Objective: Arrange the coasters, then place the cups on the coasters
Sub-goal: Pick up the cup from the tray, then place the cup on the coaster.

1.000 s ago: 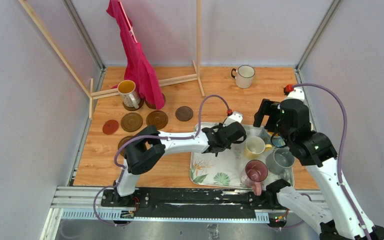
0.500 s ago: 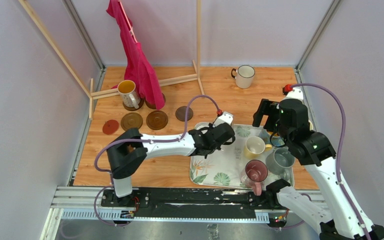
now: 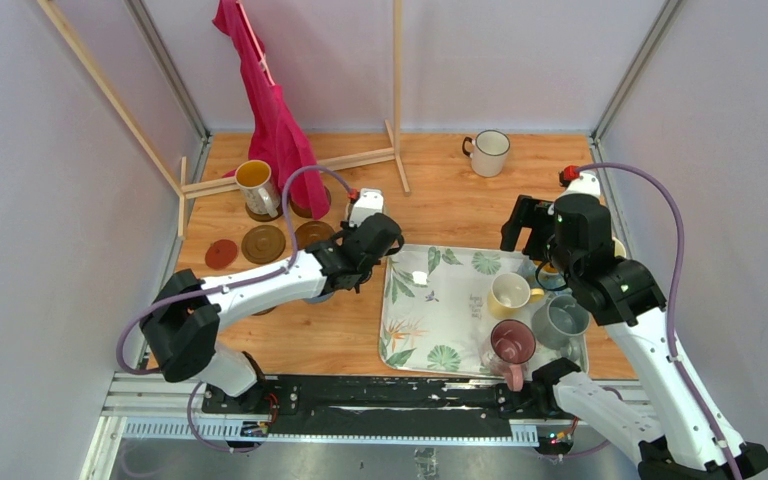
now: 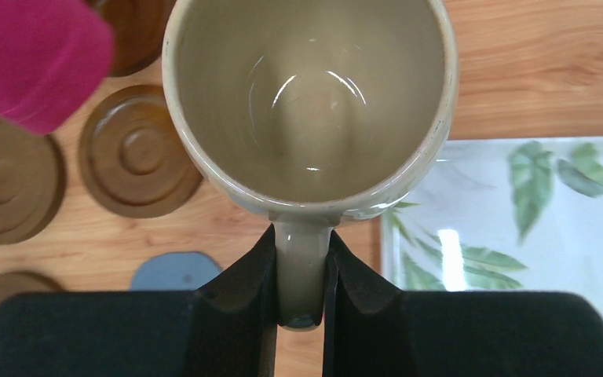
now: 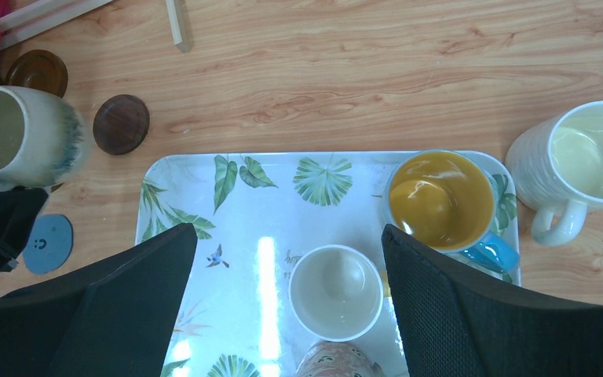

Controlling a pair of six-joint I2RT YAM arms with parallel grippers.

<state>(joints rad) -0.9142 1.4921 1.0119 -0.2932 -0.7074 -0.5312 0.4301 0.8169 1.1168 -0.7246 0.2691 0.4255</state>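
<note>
The left gripper (image 4: 301,237) is clenched on the handle of the beige mug (image 4: 310,94). Only the left wrist view shows this plainly, with both fingers (image 4: 239,298) pressed flat against the handle's sides and the mug's mouth facing the camera. From the top view the left gripper (image 3: 358,252) covers that mug almost entirely. The right wrist view shows the beige mug (image 5: 20,145) from the side, just off the far-left corner of the leaf-patterned tray (image 5: 204,184). It is over the wooden table (image 5: 408,71), near a dark brown coaster (image 5: 121,124) and a grey-blue coaster (image 5: 47,243). Under the mug, the left wrist view shows two more brown coasters (image 4: 137,153) side by side and a fold of the pink cloth (image 4: 31,55). The right gripper (image 5: 289,233) hangs released, jaws spread wide, above the tray. An orange-lined mug (image 5: 440,200) with a blue handle and a small cream cup (image 5: 336,292) sit on the tray. A ribbed cream mug (image 5: 585,161) stands on the table just beside the tray's right edge. Only the top view takes in the red coaster (image 3: 222,253), the yellow mug (image 3: 257,185) standing on a coaster by the cloth, the white mug (image 3: 488,152) with a dark rim at the far side, and the grey mug (image 3: 560,318) and maroon mug (image 3: 510,345) on the near end of the tray.
</note>
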